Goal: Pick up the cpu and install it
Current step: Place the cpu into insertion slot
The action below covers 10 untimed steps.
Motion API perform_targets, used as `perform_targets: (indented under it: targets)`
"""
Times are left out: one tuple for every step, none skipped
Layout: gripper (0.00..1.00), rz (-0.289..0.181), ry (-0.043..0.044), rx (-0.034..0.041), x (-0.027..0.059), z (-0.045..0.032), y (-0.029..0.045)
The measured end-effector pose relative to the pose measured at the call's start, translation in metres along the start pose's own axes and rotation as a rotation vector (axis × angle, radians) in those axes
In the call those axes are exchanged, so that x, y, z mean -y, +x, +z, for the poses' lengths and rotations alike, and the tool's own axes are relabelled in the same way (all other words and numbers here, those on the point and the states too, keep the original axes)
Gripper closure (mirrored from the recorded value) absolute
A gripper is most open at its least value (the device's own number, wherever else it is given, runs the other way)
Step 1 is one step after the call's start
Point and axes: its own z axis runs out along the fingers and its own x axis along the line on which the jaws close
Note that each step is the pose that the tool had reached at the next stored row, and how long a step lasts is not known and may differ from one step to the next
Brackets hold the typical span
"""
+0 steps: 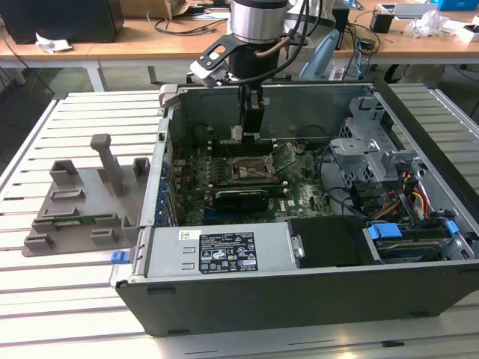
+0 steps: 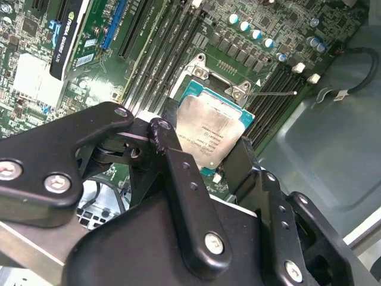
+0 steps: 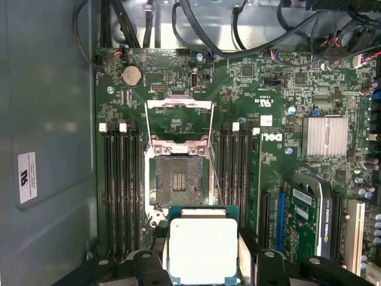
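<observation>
Fixture plate: the grey plastic fixture plate (image 1: 75, 202) lies on the slatted table (image 1: 90, 112), well apart from the end effector, toward the exterior view's left.
Computer case: the open computer case (image 1: 284, 299) stands on the same table, and the arm reaches down into it.
End effector: the end effector (image 1: 251, 127) hangs over the motherboard (image 3: 274, 149), clenched on the cpu.
Cpu: the cpu (image 3: 202, 247) is pinched by its edges between the fingers (image 3: 152, 271), silver top up, not yet seated.
Socket: the socket (image 3: 178, 179) lies bare just beyond the fingertips, with its load plate (image 3: 178, 116) swung open.
Risk, alignment: a tilted or offset descent would likely bend the socket contacts.
Risk, grip: the thin edge hold could let the chip slip and drop.
Risk, clearance: the fingers may strike the socket frame or the memory slots on either side.
</observation>
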Motion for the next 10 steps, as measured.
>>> perform_targets:
  targets:
    - [0.45, 0.000, 0.0000, 0.0000, -0.0007, 0.0006, 0.0000]
    - [0.45, 0.000, 0.0001, 0.0001, -0.0012, 0.0009, 0.0000]
    - [0.45, 0.000, 0.0000, 0.0000, -0.0015, 0.0012, 0.0000]
    - [0.45, 0.000, 0.0000, 0.0001, -0.0019, 0.0015, 0.0000]
    - [0.45, 0.000, 0.0000, 0.0001, -0.0021, 0.0018, 0.0000]
    - [0.45, 0.000, 0.0001, 0.0001, -0.0026, 0.0024, 0.0001]
    - [0.45, 0.000, 0.0000, 0.0001, -0.0029, 0.0027, 0.0001]
    - [0.45, 0.000, 0.0000, 0.0001, -0.0031, 0.0029, 0.0001]
    - [0.45, 0.000, 0.0000, 0.0001, -0.0035, 0.0034, 0.0001]
    - [0.45, 0.000, 0.0000, 0.0001, -0.0038, 0.0037, 0.0001]
